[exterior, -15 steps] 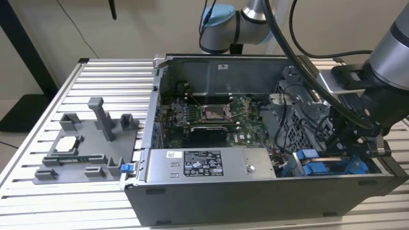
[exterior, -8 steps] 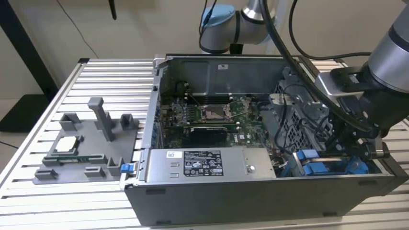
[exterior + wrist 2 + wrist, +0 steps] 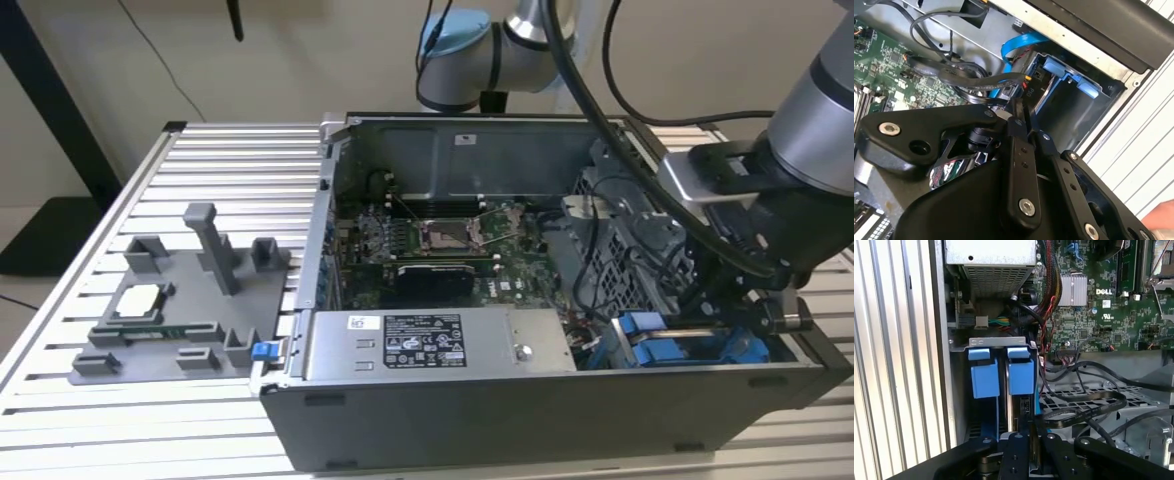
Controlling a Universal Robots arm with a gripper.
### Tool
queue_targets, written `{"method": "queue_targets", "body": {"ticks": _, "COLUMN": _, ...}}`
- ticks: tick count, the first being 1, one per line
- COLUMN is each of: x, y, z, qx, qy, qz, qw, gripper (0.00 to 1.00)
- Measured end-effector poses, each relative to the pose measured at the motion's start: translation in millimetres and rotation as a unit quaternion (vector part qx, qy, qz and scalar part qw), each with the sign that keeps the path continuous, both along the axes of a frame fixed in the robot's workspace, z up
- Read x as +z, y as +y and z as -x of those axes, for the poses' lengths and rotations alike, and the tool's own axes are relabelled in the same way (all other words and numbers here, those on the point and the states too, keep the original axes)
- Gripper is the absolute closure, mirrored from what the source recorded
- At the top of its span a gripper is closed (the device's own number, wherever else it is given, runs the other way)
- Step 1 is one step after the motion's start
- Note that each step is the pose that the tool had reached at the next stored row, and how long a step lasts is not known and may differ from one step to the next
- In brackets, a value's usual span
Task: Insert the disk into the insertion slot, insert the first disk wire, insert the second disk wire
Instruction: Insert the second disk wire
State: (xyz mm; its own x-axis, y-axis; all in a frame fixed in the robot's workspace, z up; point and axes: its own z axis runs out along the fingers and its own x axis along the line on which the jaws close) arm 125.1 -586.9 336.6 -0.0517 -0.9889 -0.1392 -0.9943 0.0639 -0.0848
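Black metal fingers (image 3: 1030,450) close together, pinching a thin dark wire plug at the silver-grey disk in its bright blue plastic frame (image 3: 1020,376), seated in the slot of the open grey computer case (image 3: 534,405) on the ribbed metal surface (image 3: 160,420).

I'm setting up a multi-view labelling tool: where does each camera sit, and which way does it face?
Exterior view: off the arm, above the open computer case, looking down at it; the arm and tool enter from that view's right.
First wrist view: on the arm, looking past the tool at the blue drive frames and motherboard.
Second wrist view: on the arm, tool linkage in front, blue frame beyond.
Both wrist views share the blue frames and black cables.
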Motion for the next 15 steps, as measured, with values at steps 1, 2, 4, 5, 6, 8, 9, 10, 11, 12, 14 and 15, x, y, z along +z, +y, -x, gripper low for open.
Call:
{"method": "queue_targets", "body": {"ticks": 1, "x": -1.3, "y": 0.0, "z": 0.0, "qx": 0.0, "qy": 0.0, "qz": 0.0004, "qw": 1.0, "gripper": 1.0}}
{"method": "queue_targets", "body": {"ticks": 2, "x": -2.7, "y": 0.0, "z": 0.0, "qx": 0.0, "qy": 0.0, "qz": 0.0006, "qw": 1.0, "gripper": 1.0}}
{"method": "queue_targets", "body": {"ticks": 4, "x": -6.0, "y": 0.0, "z": 0.0, "qx": 0.0, "qy": 0.0, "qz": 0.0004, "qw": 1.0, "gripper": 1.0}}
{"method": "queue_targets", "body": {"ticks": 5, "x": -7.0, "y": 0.1, "z": 0.0, "qx": 0.0, "qy": 0.0, "qz": 0.0002, "qw": 1.0, "gripper": 1.0}}
{"method": "queue_targets", "body": {"ticks": 6, "x": -7.5, "y": 0.3, "z": 0.1, "qx": 0.0, "qy": 0.0002, "qz": -0.0006, "qw": 1.0, "gripper": 0.0}}
{"method": "queue_targets", "body": {"ticks": 8, "x": -7.1, "y": 0.2, "z": 0.0, "qx": 0.0, "qy": 0.0, "qz": -0.0015, "qw": 1.0, "gripper": 0.0}}
{"method": "queue_targets", "body": {"ticks": 9, "x": -5.2, "y": 0.0, "z": 0.0, "qx": 0.0, "qy": -0.0001, "qz": -0.0037, "qw": 1.0, "gripper": 0.0}}
{"method": "queue_targets", "body": {"ticks": 10, "x": -2.6, "y": -0.1, "z": 0.0, "qx": 0.0, "qy": -0.0001, "qz": -0.0053, "qw": 1.0, "gripper": 0.0}}
{"method": "queue_targets", "body": {"ticks": 11, "x": 1.4, "y": -0.1, "z": 0.0, "qx": 0.0, "qy": -0.0001, "qz": -0.0056, "qw": 1.0, "gripper": 0.0}}
{"method": "queue_targets", "body": {"ticks": 12, "x": 5.5, "y": 0.0, "z": 0.0, "qx": 0.0, "qy": 0.0, "qz": -0.0057, "qw": 1.0, "gripper": 0.0}}
{"method": "queue_targets", "body": {"ticks": 14, "x": 12.7, "y": 0.0, "z": 0.0, "qx": 0.0, "qy": 0.0, "qz": -0.0069, "qw": 1.0, "gripper": 0.0}}
{"method": "queue_targets", "body": {"ticks": 15, "x": 16.5, "y": 0.0, "z": 0.0, "qx": 0.0, "qy": 0.0, "qz": -0.0073, "qw": 1.0, "gripper": 0.0}}
